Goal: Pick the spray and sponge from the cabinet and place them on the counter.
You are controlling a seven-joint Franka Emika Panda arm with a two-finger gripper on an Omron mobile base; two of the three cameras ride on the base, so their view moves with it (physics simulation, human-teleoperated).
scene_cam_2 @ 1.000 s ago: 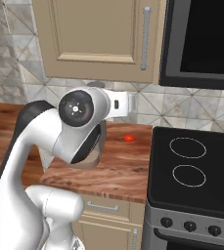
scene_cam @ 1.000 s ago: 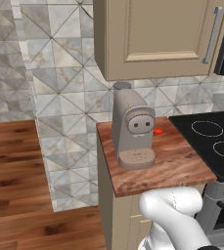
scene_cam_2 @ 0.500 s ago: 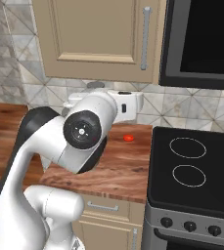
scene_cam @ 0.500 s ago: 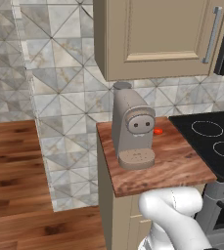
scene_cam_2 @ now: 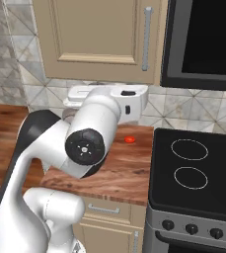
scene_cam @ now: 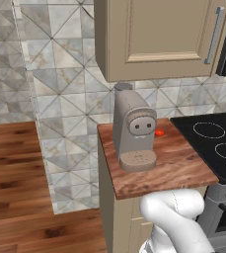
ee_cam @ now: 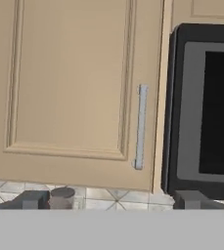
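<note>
The cabinet (scene_cam: 159,34) (scene_cam_2: 94,34) (ee_cam: 69,88) hangs above the counter (scene_cam: 178,163) (scene_cam_2: 124,168) with its door closed, so the spray and sponge are hidden. Its grey bar handle (scene_cam: 214,34) (scene_cam_2: 146,38) (ee_cam: 141,127) runs down the door's right edge. My gripper (ee_cam: 113,200) is open and holds nothing. It faces the door from a distance, below the handle, with its fingertips (ee_cam: 35,199) spread wide. In the right base view my arm (scene_cam_2: 92,133) bends over the counter, with the hand held up toward the cabinet.
A big grey coffee machine (scene_cam: 133,128) (ee_cam: 62,197) stands on the counter under the cabinet. A small red-orange thing (scene_cam: 159,132) (scene_cam_2: 130,140) lies behind it. The black stovetop (scene_cam: 218,143) (scene_cam_2: 198,168) is to the right, with a dark microwave (scene_cam_2: 203,39) (ee_cam: 206,107) above it.
The arm's elbow has sunk lower and the hand has reached further right toward the cabinet. It has left the right edge of the left base view. The jaws stayed open.
</note>
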